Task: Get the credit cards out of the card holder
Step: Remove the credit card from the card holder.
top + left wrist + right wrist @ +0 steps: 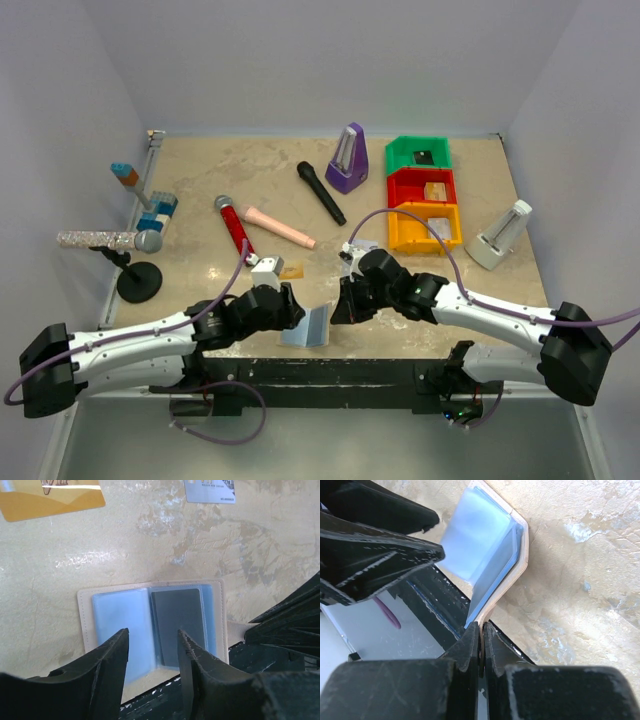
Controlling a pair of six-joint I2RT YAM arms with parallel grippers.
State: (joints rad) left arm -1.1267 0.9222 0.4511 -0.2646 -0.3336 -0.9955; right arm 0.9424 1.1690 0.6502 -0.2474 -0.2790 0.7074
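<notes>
A: Whereabouts of the card holder (307, 327)?
B: At the near edge of the bench (200, 170), about midway along, between the two grippers. Opened out, pale blue inside showing, tan edging round it. Seen from the right wrist, bent at the fold, one panel tilted up.
A: Anything inside?
B: One dark card (178, 625) tucked into the panel nearer the right gripper (480, 627).
A: And outside?
B: Two more cards flat on the bench just beyond the holder, toward the middle: an orange-tan card (50, 500) and a silver-grey card (210, 490), apart from each other, neither touching the holder.
A: State of the left gripper (152, 633)?
B: Jaws spread, poised over the holder's near part, one finger to each side of the fold. Contact with the blue plastic impossible to tell.
A: And the right gripper?
B: Jaws pressed together, tips right at the tan edge, pinching the snap tab (235, 630) by the look of it.
A: Elsewhere on the bench?
B: Green bin (418, 153), red bin (423, 187) and orange bin (427, 228) in a row toward the far right corner; purple metronome (347, 160) just left of the green one; black microphone (320, 192) and red microphone (232, 222) lying nearer the middle.
</notes>
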